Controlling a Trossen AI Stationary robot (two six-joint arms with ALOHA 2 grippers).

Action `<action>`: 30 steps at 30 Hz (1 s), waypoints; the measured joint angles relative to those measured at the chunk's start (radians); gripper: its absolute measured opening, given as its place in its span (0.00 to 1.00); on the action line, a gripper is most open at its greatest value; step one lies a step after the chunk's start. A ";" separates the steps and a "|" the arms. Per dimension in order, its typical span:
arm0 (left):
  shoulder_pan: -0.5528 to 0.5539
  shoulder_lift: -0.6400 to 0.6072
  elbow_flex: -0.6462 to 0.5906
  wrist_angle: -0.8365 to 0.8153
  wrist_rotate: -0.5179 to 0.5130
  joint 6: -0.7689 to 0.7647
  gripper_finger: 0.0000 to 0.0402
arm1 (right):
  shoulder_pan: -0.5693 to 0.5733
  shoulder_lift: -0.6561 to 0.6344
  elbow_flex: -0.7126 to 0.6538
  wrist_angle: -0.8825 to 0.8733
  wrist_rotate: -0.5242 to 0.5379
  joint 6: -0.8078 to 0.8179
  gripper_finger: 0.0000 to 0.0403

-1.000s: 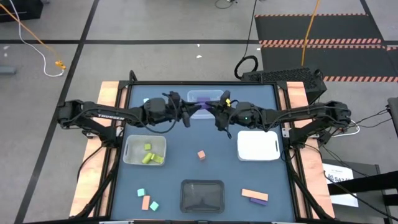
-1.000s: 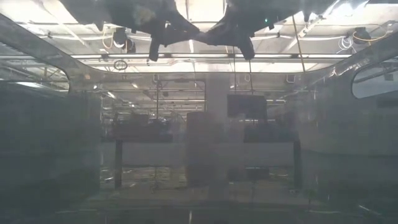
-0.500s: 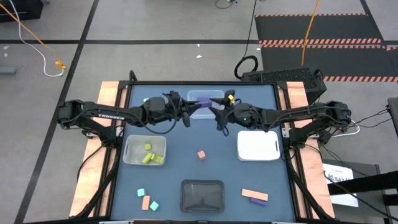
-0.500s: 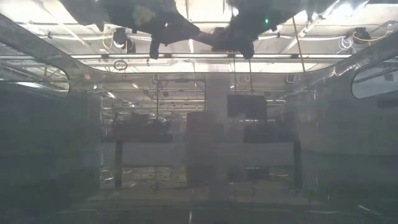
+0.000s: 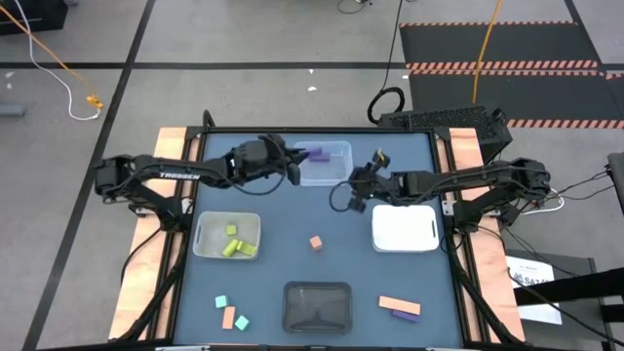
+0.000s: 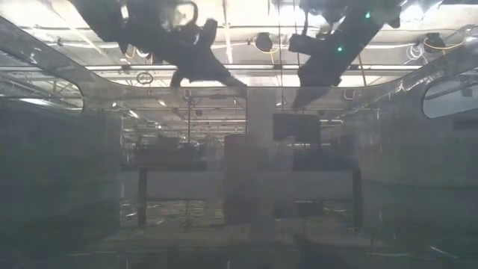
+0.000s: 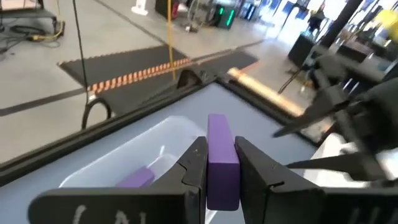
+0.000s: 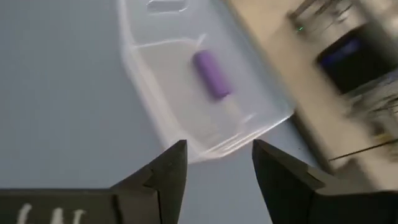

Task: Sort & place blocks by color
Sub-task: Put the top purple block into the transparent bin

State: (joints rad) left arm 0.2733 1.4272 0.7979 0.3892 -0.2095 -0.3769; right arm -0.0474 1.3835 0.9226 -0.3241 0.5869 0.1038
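My left gripper [image 7: 221, 168] [image 5: 294, 168] is shut on a purple bar [image 7: 219, 155] and hangs over the left edge of the clear tray [image 5: 336, 174] at the table's far side. A second purple block [image 7: 134, 180] [image 8: 211, 73] lies flat on that tray's floor. My right gripper [image 8: 217, 162] [image 5: 353, 195] is open and empty, just off the tray's near right corner. A salmon cube [image 5: 316, 242] sits alone mid-table. Yellow-green blocks [image 5: 234, 246] lie in the translucent tray [image 5: 205, 239]. My left gripper pinches the purple bar between its two fingers [image 7: 196, 165], one on each long side. The bar lies along the fingers, and its free end [image 7: 217, 124] sticks out past the fingertips. It is lifted clear, above the clear tray. The fingers come from the table's left.
A white tray [image 5: 404, 227] sits on the right and a black tray [image 5: 317, 306] at the near edge. Two cyan blocks [image 5: 221, 302] and a salmon one [image 5: 228, 317] lie near left. A salmon bar [image 5: 398, 304] and a purple bar [image 5: 406, 313] lie near right.
The two grippers were tip to tip over the clear tray and have drawn apart. My right gripper has backed off toward the table's right and near side. My left gripper has shifted toward the far edge, over the tray's left side.
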 joint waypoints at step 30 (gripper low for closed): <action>0.023 0.238 0.000 0.092 -0.005 0.087 0.22 | 0.101 -0.127 0.000 -0.026 -0.723 0.551 0.41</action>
State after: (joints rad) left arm 0.2964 1.6650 0.7979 0.4817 -0.2143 -0.2901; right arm 0.0534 1.2565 0.9222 -0.3498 -0.1364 0.6548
